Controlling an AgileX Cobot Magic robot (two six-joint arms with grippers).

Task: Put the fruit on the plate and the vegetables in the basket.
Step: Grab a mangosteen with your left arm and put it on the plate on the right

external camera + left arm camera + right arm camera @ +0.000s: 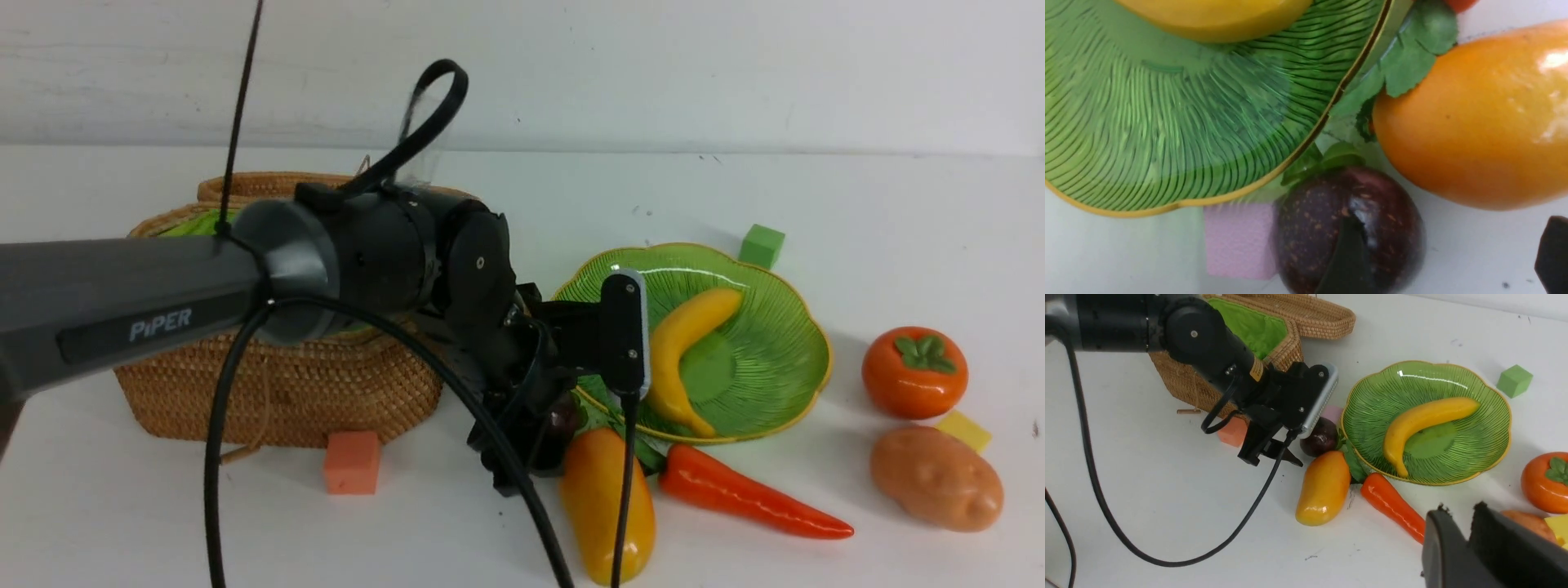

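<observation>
Dark purple and speckled, the mangosteen (1314,228) lies on the white table just outside the plate's (1167,134) yellow rim. It is pressed close to a pink foam cube (1239,241), and the mango (1474,122) is just beside it. The step in hand appears to be picking up this fruit so it can join the banana (686,343) already on the dish. The left gripper (1271,457) hangs low over the spot, its fingers (1347,261) spread wide and holding nothing. In the left wrist view one finger overlaps the mangosteen's dark body and the other sits well off beyond it, so the fruit is not centred. Whether that finger touches the skin cannot be told. A clean grasp probably calls for shifting until the fruit sits between both pads, then closing at its widest girth, because a round glossy shell could slip out. The plate rim and mango crowd the approach. The right gripper (1461,514) is apart from this, its fingers showing only a narrow slit with nothing in it.
</observation>
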